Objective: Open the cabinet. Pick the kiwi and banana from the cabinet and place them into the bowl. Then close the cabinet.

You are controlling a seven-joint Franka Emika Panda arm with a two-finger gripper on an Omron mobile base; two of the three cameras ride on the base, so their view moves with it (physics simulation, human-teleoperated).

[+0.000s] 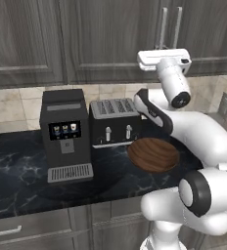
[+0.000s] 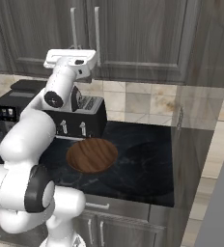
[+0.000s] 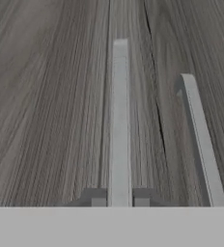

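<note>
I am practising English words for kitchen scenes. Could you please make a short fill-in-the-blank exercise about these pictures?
1. Both doors of the cabinet are ____.
2. The gripper is shut on a silver door ____.
3. The wooden bowl has ____ fruit inside it.
4. On the counter, the toaster stands between the coffee machine and the ____.

Missing words: closed; handle; no; bowl

- Beige and tan tiled backsplash (image 1: 17,105) across the middle left, below the wall units.
- Black marbled countertop (image 1: 17,171) with white veining, filling the lower left.
- Black coffee machine (image 1: 65,134) left of centre, black toaster (image 1: 114,121) just beside it.
- Grey drawer fronts (image 2: 128,222) with horizontal handles along the bottom.
</note>
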